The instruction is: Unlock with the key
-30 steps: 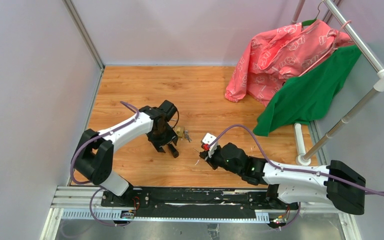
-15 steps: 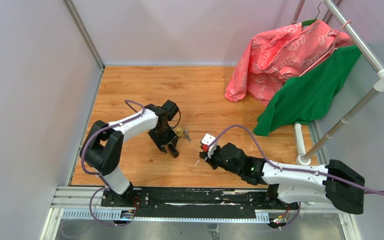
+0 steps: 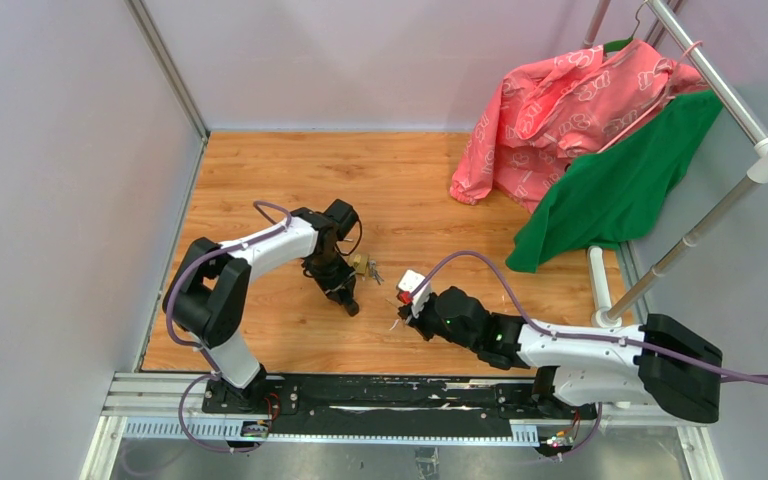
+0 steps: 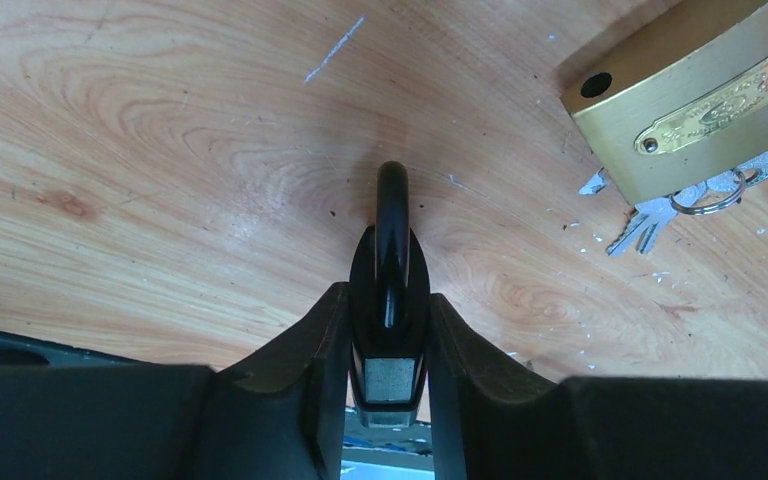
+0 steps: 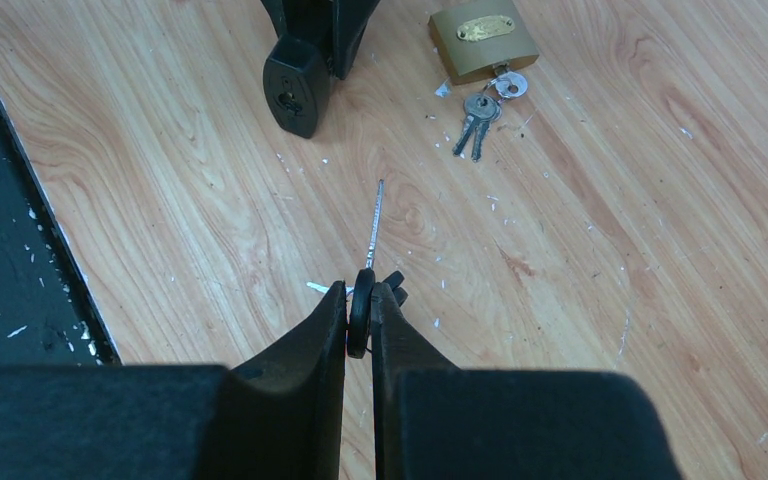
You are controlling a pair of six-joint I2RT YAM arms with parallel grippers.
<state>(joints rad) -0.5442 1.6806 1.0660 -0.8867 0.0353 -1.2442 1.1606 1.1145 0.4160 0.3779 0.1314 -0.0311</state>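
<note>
Left wrist view: my left gripper [image 4: 388,300] is pressed against both sides of the black padlock [image 4: 390,275] at the centre of the frame. The padlock's long axis runs straight up the picture, and its shackle [image 4: 392,195] points to the top edge, just over the wooden surface [image 4: 160,150]. A brass padlock [image 4: 690,100] lies in the upper right corner with a bunch of spare keys [image 4: 660,210] at its lower end.

Right wrist view: my right gripper [image 5: 360,295] is pinched shut on the black head of the key [image 5: 361,320] at lower centre. The blade points up the frame, leaning a little right. The black padlock stands in the upper left with its keyhole end facing down the frame. The blade tip is well apart from it and aims to its right. The brass padlock and spare keys lie at upper centre.

Top view: the black padlock sits left of centre and the key is just right of centre. Since a second ago my left gripper has narrowed onto the padlock and that arm's elbow has drawn in. My right gripper has sunk a little with the key. Both padlocks lie where they were.
</note>
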